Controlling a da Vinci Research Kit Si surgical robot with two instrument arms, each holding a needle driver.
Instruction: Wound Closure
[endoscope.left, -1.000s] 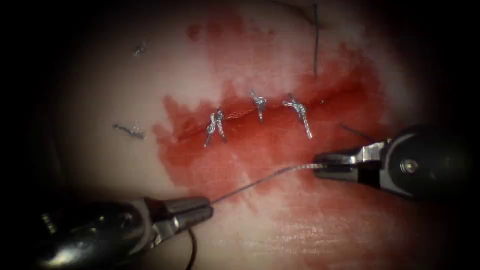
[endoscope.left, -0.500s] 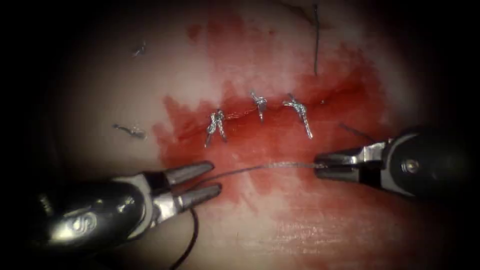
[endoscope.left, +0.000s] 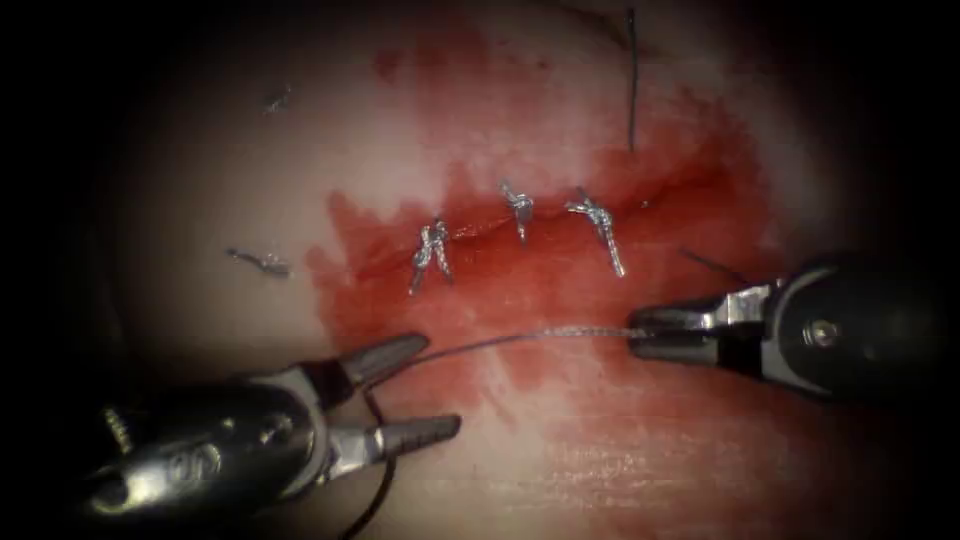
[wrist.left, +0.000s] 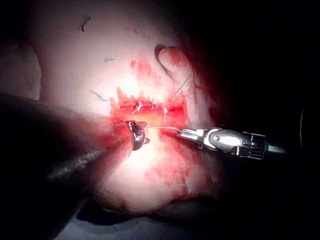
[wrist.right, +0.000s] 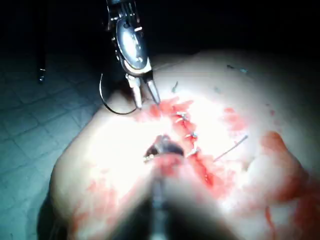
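Tissue (endoscope.left: 250, 200) lay pale under the light, wide patch of red fluid (endoscope.left: 560, 290) around the cut (endoscope.left: 480, 232), which ran across with three knotted stitches (endoscope.left: 518, 208) on it. My left tool (endoscope.left: 405, 395) sat below the cut toward its left end, jaws spread wide, gripping nothing. My right tool (endoscope.left: 638, 332) sat below the cut's right end, jaws pressed together on the thread (endoscope.left: 520, 338). Thread ran left from there past my upper left jaw, then curled dark downward. Needle: a dark curve showed beside my left tool (wrist.right: 142, 95) in the right wrist view; couldn't tell if that was it. Cut ends of thread (endoscope.left: 262, 262) lay left of the cut.
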